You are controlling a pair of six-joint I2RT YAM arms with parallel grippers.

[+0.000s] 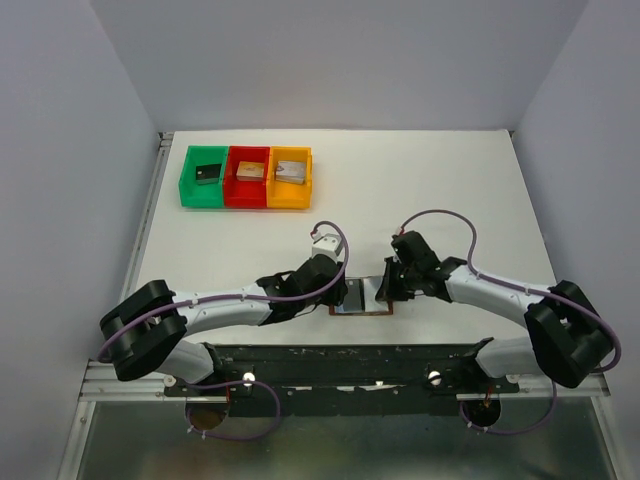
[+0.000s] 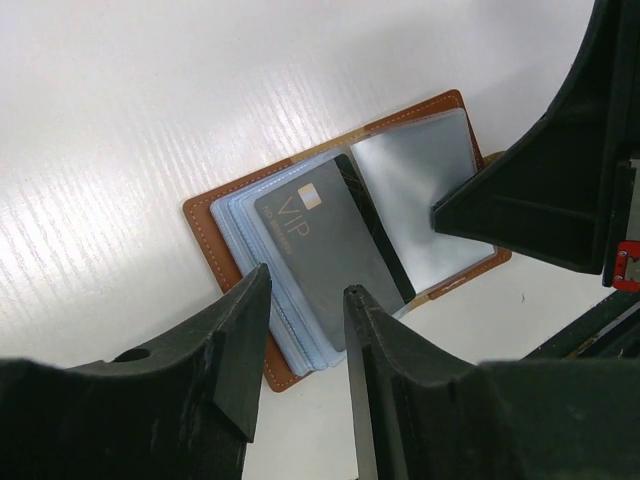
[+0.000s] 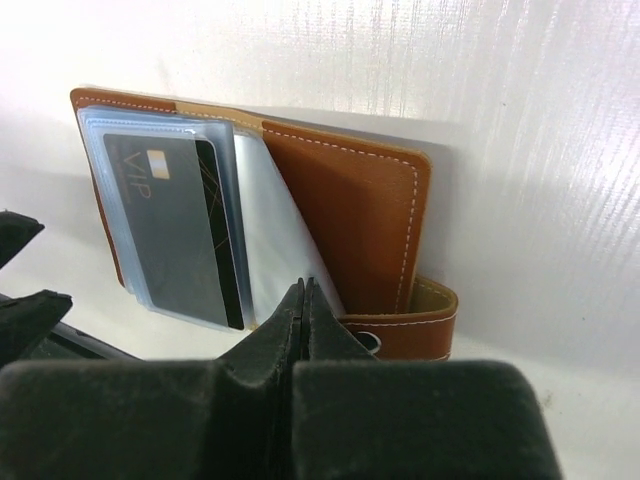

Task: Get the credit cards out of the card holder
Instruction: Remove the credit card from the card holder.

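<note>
Bins (image 1: pixel 245 177) side by side; right pincer (image 3: pixel 305 297) presses card holder (image 3: pixel 350 220).

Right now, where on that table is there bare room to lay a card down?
Widest bare patch: the white table right of the orange bin, out to the right edge. Also the strip just in front of the bins. Crowded: front middle, where the left gripper and right gripper meet over the open card holder.

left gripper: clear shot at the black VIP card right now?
Likely yes: left gripper stands open at the edge of the black card, nothing between. Right gripper, shut, pins a clear sleeve aside on the card holder.
</note>
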